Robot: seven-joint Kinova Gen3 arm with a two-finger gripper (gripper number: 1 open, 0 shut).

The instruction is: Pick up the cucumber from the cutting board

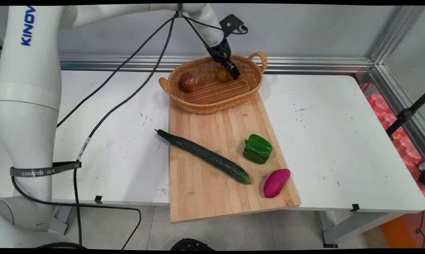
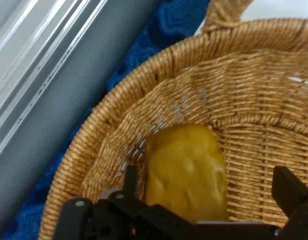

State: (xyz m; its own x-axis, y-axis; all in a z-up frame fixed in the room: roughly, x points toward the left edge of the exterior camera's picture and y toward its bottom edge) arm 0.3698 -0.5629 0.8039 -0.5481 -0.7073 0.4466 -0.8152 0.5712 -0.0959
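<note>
A: Where is the gripper [image 1: 233, 73] found?

B: Inside the wicker basket [image 1: 212, 95], at the board's [image 1: 212, 176] twelve o'clock. Its fingers [image 2: 289, 190] are spread apart around a yellow fruit [image 2: 186, 170], probably just released.

A: Any writing?

B: SAMZHE is read on a cable strap [image 1: 45, 171].
</note>
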